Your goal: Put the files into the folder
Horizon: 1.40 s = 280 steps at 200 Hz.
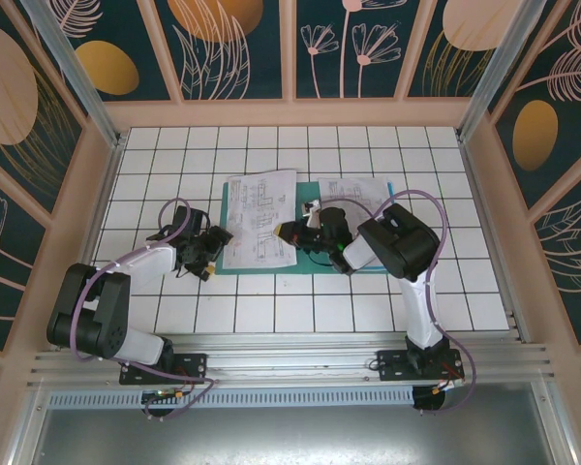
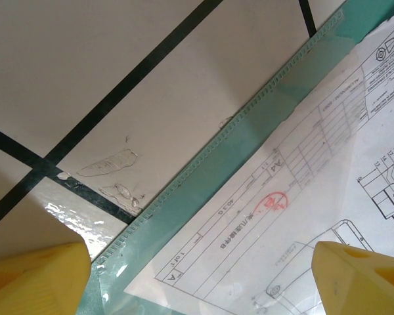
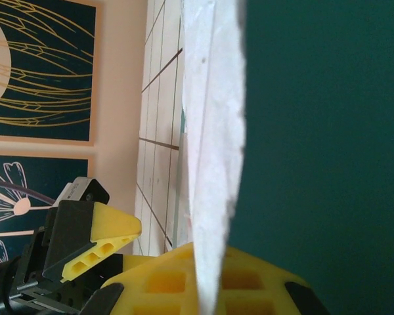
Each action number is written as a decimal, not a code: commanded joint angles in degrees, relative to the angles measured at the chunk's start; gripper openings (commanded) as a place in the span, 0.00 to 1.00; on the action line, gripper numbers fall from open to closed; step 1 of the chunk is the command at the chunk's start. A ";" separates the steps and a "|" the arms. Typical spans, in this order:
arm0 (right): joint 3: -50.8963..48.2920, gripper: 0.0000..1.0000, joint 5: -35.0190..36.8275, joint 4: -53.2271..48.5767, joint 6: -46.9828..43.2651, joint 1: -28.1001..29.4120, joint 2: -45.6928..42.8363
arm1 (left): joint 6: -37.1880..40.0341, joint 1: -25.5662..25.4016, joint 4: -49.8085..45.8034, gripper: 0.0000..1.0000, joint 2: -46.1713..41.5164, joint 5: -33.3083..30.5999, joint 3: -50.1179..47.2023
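The white-tiled worktop (image 1: 174,310) with dark grout lines spans the floor of the walled cell, and both arms reach across it toward the middle: the left arm (image 1: 136,266) lies low, pointing inward from the left, and the right arm (image 1: 402,242) bends over from the right. Between them the teal-green folder (image 1: 308,194) lies flat on the tiles, near the worktop's centre. The files rest on it, the left-hand one partly tucked under its clear cover: the left-hand sheet (image 1: 259,215) covers the folder's left part and overhangs its far edge, while the right-hand sheet (image 1: 360,194) sits over its far right corner, partly behind the right arm. In the left wrist view the left jaws stand wide open, one yellow fingertip (image 2: 39,279) over the bare worktop (image 2: 118,79) and the other over a printed sheet (image 2: 328,197), straddling the folder's (image 2: 203,177) edge with its clear perforated strip (image 2: 249,108). In the right wrist view the right jaws are nearly shut, gripping the paper: a sheet (image 3: 213,131) stands edge-on across the waffled pad of the lower finger, the teal folder (image 3: 328,131) beside it.
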 commanded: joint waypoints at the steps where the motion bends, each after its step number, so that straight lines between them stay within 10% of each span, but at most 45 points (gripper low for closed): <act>1: -0.45 0.00 1.40 1.93 1.08 0.74 1.47 | -1.33 -0.55 5.22 0.88 2.22 4.76 -1.78; 280: 2.87 0.00 7.09 -16.04 0.21 4.78 -2.76 | -1.86 -1.02 8.40 0.88 2.37 5.97 -2.23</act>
